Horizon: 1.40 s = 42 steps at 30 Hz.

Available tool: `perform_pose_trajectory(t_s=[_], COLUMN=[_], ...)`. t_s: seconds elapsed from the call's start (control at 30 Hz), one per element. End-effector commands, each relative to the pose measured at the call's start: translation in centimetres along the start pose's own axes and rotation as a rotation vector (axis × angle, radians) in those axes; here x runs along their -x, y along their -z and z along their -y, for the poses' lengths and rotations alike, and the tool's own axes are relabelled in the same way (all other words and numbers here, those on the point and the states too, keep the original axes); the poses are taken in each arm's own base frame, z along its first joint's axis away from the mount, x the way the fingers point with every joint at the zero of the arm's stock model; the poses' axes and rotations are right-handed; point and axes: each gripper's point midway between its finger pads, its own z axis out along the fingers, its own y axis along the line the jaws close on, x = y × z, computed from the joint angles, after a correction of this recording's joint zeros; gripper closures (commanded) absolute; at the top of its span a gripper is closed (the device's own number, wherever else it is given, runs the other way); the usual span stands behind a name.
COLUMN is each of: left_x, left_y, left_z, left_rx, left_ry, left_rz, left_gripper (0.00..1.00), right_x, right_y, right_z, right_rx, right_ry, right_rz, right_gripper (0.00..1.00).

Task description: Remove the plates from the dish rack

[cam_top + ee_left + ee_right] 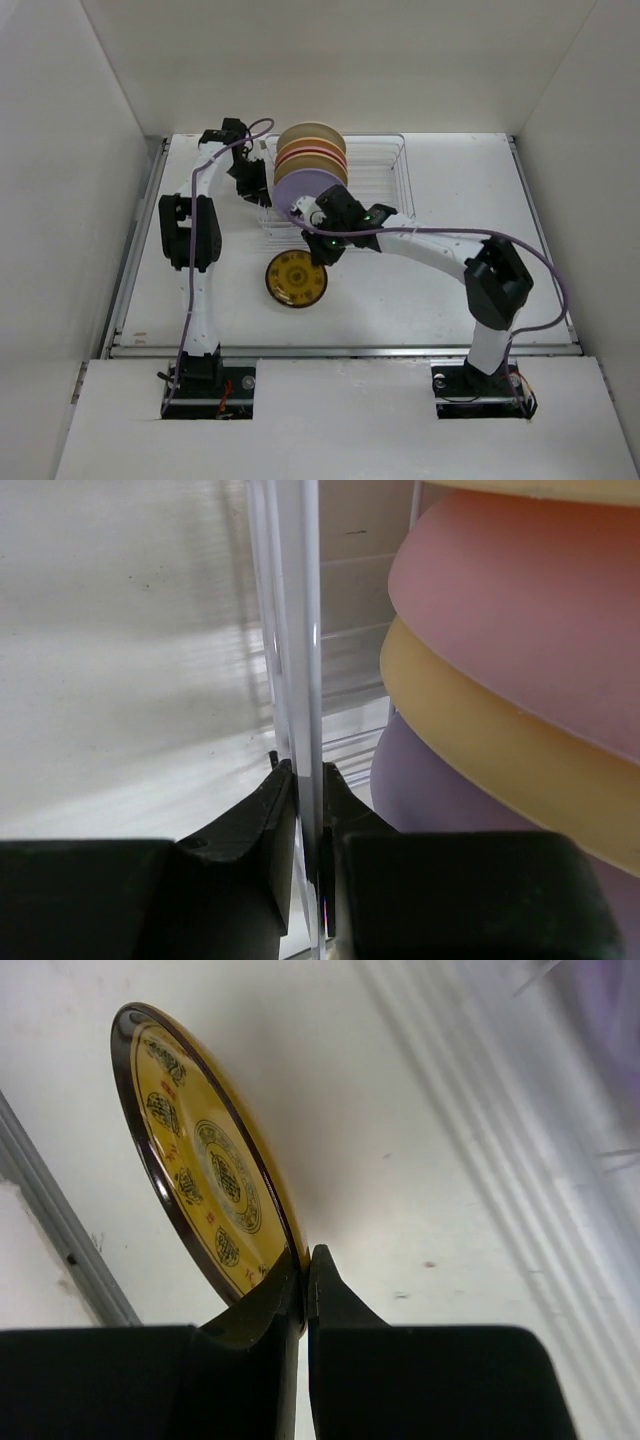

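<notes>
Amber patterned plate [205, 1160], pinched at its rim by the right gripper [305, 1260], is at 7 o'clock of the dish rack [385, 160]. The left gripper [308, 775] clamps a rack wire [300, 630] at 9 o'clock. We judge that this thin rim hold could slip and drop the plate onto the table [450, 290].

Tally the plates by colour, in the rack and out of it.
Cream plate: 1
Pink plate: 1
Tan plate: 1
Orange plate: 1
Lavender plate: 1
Amber patterned plate: 1
Total: 6 distinguishable, five standing in the dish rack.
</notes>
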Motion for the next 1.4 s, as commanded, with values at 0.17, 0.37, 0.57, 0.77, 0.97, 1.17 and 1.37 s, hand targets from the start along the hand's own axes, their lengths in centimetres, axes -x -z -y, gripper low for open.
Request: perform_pose_trajectory(t_s=[0.17,0.37,0.57,0.77,0.97,1.17,1.37], left_x=[0.6,1.5,3.7,5.0,1.0,1.5,2.8], left_y=[2.1,4.6,9.8,14.5,12.9,8.5,7.0], left_z=[1.2,1.1,2.4,4.7,9.9,8.8,8.0], left_rx=[0.000,0.065,0.131,0.141,0.128,0.266,0.332], left_ry=[0.000,-0.114,-0.225,-0.427,-0.801,-0.823,-0.808], left_rz=[0.013,0.094,0.282,0.446,0.332,0.238,0.226], left_gripper=[0.85,0.65,0.52,0.59,0.42,0.43,0.58], right_x=[-1.2,-2.9,0.5,5.1,7.5,6.0,1.6], right_y=[-4.4,-6.0,-2.8,2.8,8.2,14.7,18.2], right_z=[-2.9,-2.4,-2.8,-2.8,3.9,14.4,21.3], right_rx=[0.136,0.115,0.103,0.034,-0.178,-0.526,-0.743], right_ry=[-0.138,-0.168,-0.130,-0.109,-0.318,-0.595,-0.762], right_rz=[-0.013,-0.040,0.053,0.174,0.293,0.415,0.397], right_gripper=[1.00,0.63,0.30,0.27,0.25,0.20,0.19])
